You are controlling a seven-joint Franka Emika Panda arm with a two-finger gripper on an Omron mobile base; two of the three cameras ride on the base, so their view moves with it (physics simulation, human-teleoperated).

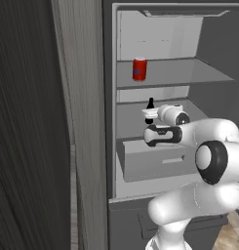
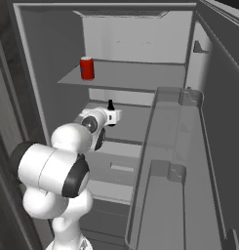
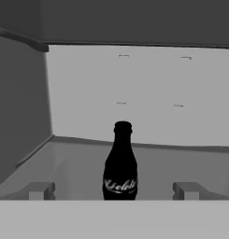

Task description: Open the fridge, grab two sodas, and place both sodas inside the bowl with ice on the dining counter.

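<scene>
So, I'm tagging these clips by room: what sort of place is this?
Most likely a kitchen: an open fridge with pale shelves, a red can on the upper shelf, a dark bottle on the shelf below, and wood-grain cabinet panels beside it.

Glossy white arm (image 1: 199, 195) of rounded, bulbous segments. Dark grey-black rings and round caps at the joints, one large cap edged in black. Small white wrist block with a dark band. Claw (image 3: 114, 190) ending in two short, blocky grey fingertips (image 3: 41, 190).
</scene>
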